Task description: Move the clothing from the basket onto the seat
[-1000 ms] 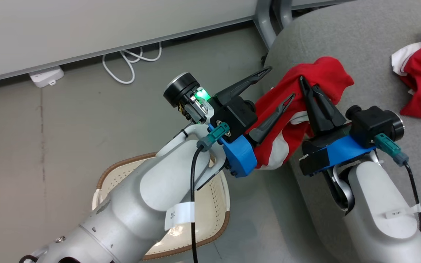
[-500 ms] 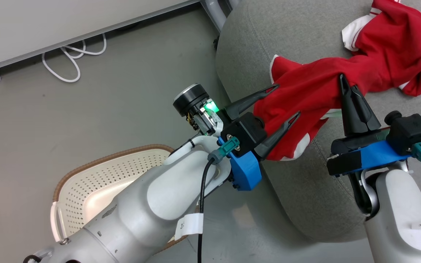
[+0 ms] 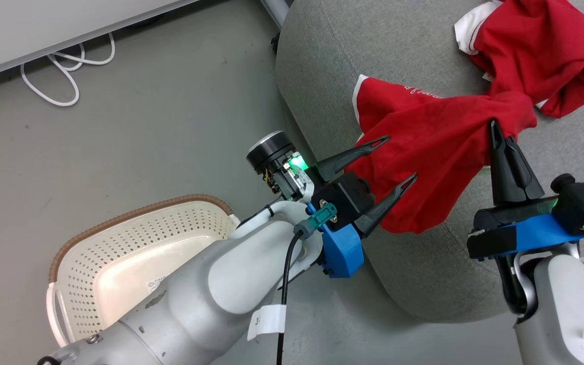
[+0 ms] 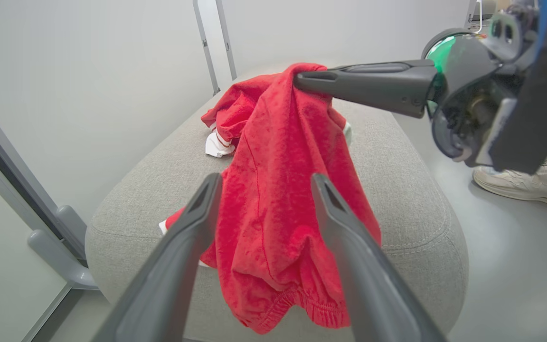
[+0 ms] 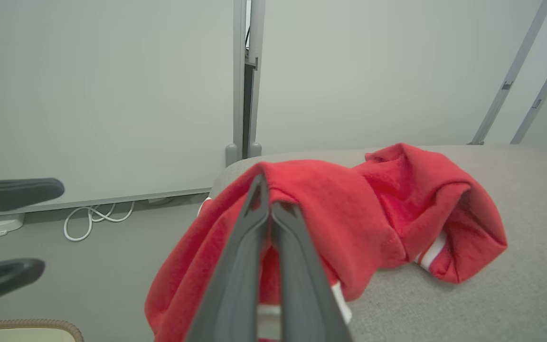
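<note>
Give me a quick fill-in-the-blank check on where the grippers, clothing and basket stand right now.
The right gripper is ____ on the hanging garment.
The left gripper, facing that garment, stands ____.
The other garment lies on the ____.
The basket looks ____ where its inside shows.
Missing: shut; open; seat; empty.

Red clothing (image 3: 439,152), grey seat (image 3: 322,66), cream basket (image 3: 135,243)

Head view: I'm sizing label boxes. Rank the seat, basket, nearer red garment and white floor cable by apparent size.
1. seat
2-3. basket and nearer red garment: alike, and the left arm hides part of the basket, so unranked
4. white floor cable
</note>
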Controlling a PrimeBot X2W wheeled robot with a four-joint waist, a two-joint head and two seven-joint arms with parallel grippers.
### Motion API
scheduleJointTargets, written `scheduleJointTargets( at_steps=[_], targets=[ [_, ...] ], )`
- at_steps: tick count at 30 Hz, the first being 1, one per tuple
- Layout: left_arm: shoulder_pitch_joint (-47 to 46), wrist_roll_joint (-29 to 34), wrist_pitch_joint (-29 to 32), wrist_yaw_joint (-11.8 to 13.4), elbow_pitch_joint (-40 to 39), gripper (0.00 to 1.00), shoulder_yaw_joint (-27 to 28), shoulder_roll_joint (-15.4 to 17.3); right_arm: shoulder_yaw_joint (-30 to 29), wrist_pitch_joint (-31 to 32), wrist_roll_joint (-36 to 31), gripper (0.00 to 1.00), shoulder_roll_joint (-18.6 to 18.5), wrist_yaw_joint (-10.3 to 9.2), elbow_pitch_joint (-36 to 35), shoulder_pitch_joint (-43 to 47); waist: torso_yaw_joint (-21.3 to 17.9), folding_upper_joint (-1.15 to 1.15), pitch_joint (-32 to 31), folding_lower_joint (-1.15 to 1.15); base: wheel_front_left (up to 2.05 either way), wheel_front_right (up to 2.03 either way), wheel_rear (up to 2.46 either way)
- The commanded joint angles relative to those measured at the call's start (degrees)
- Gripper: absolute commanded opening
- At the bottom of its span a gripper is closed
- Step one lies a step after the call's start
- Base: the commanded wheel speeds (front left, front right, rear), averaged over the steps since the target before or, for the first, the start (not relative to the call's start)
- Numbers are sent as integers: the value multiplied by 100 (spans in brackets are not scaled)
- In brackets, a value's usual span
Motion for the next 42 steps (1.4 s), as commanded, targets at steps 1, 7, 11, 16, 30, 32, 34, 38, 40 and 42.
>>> scheduleJointTargets(
  at_steps=[1,7,11,16,30,32,34,38,40,42],
  targets=[
    [25,-20,-21,-7,5,100,-6,40,-17,-24,-11,0,27,1,-17,39,4,0,1,0,0,0,0],
    [-19,-61,-24,-6,-17,100,4,46,-39,-24,-11,0,49,1,2,-66,34,0,13,0,0,0,0],
    [-68,-56,-26,12,-50,100,40,75,7,-24,-46,0,-22,1,-87,-343,39,0,64,0,0,0,0],
    [-181,5,-27,49,-126,100,79,118,-36,-24,-74,0,-271,1,-235,-995,87,0,277,0,0,0,0],
    [-702,212,62,151,-388,100,129,427,-1547,-23,-135,0,-1839,1,-476,-3330,324,0,1478,0,0,0,0],
    [-787,229,92,171,-444,100,143,476,-1823,-23,-87,0,-2085,1,-310,-3500,344,0,1665,0,0,0,0],
    [-862,261,111,199,-502,100,156,533,-2038,-24,-39,0,-2313,1,-106,-3628,354,0,1840,0,0,0,0],
    [-1013,308,162,227,-621,100,170,628,-2328,-24,-28,0,-2555,1,408,-3655,366,0,2133,0,0,0,0],
    [-1058,330,178,238,-666,100,165,661,-2376,-23,-25,0,-2560,1,667,-3576,365,0,2234,0,0,0,0],
    [-1079,339,204,248,-711,100,150,683,-2388,-24,-75,0,-2432,1,869,-3474,362,0,2314,0,0,0,0]
  ],
)
